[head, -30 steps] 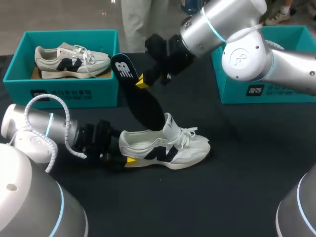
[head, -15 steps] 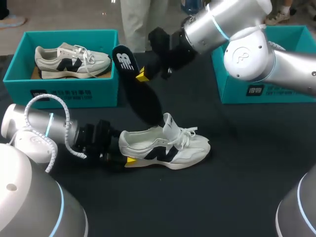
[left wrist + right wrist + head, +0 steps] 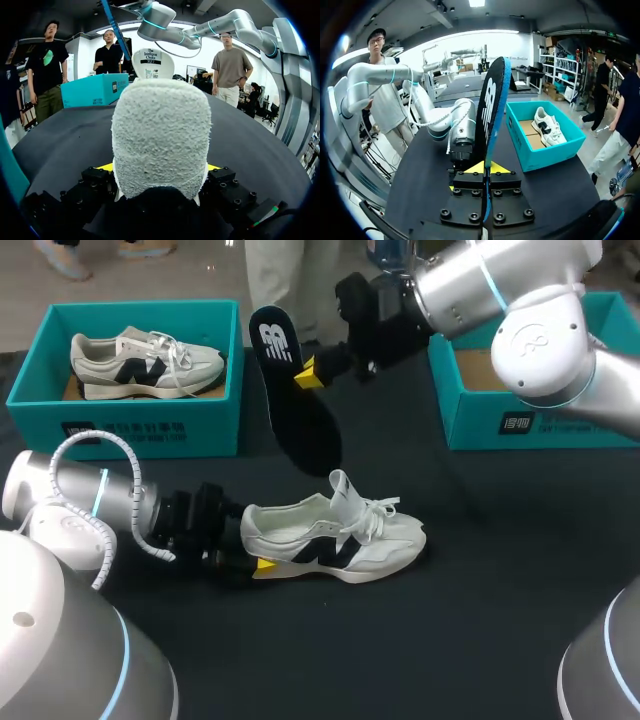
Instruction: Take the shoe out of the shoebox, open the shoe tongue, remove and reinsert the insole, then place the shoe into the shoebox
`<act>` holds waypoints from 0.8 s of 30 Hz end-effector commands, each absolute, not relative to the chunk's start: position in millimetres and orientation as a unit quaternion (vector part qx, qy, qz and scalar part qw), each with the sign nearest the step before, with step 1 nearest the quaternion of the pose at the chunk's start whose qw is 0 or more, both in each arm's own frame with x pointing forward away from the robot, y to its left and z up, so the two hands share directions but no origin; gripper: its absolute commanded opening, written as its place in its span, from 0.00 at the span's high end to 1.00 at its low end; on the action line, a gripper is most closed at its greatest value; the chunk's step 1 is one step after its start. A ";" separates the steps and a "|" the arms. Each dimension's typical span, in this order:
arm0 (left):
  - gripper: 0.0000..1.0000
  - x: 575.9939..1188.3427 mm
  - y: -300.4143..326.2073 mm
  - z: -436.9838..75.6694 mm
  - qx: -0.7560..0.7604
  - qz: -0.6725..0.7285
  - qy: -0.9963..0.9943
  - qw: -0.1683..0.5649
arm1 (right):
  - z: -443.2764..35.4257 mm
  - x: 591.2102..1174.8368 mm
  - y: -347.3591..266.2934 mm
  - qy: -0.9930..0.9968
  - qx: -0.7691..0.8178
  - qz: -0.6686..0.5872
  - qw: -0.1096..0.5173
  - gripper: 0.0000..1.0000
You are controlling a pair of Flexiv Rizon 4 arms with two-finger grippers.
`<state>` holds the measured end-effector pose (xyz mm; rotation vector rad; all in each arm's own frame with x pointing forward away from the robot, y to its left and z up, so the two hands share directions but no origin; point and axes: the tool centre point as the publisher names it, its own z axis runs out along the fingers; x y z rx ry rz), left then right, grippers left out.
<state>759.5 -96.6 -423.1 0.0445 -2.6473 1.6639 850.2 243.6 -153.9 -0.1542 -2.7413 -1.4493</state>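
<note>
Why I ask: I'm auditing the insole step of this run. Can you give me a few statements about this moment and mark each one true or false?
1. The right tool is shut on the insole. True.
2. The insole's lower end sits inside the shoe. False: the whole insole hangs in the air, out of the shoe.
3. The left tool grips the shoe at its heel. True.
4. The gripped shoe lies in a shoebox. False: it rests on the table.
5. The shoebox on the left arm's side is empty. False: it holds a second shoe.
</note>
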 end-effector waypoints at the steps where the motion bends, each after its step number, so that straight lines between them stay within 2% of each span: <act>1: 1.00 759.3 -97.0 -424.0 0.014 0.531 -0.847 0.007 | -146.4 836.0 235.2 -0.873 -0.063 -0.482 0.034 1.00; 11: 1.00 759.3 -97.0 -424.0 0.014 0.531 -0.847 0.007 | -124.8 804.2 233.0 -0.867 -0.113 -0.480 0.068 1.00; 24: 1.00 759.3 -97.0 -424.0 0.014 0.531 -0.847 0.007 | -116.7 799.0 228.6 -0.862 -0.137 -0.486 0.051 1.00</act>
